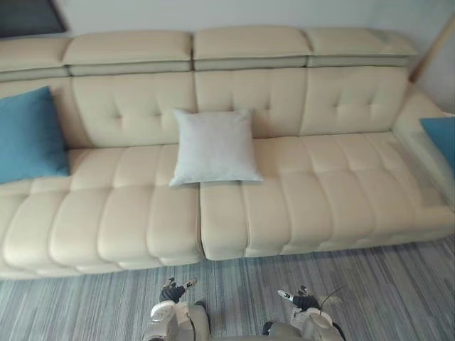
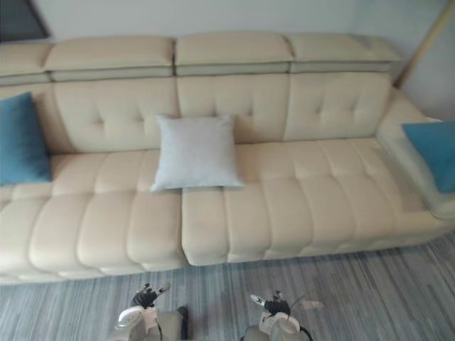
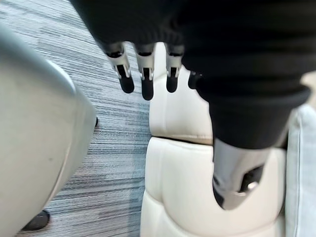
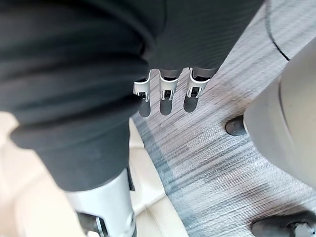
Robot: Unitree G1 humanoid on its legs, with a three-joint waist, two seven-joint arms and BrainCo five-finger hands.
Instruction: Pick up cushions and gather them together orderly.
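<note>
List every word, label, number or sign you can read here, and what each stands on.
None can be read. No print shows on the cream sofa, the grey cushion, the left blue cushion, the right blue cushion, the striped carpet, the left hand or the right hand.

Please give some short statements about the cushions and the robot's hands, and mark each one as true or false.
The grey cushion leans against the sofa backrest near the middle. True.
The two blue cushions lie side by side. False: the left blue cushion and the right blue cushion sit at opposite ends.
The left hand holds a cushion. False: its fingers are straight, holding nothing.
The right hand is empty, above the carpet. True.
</note>
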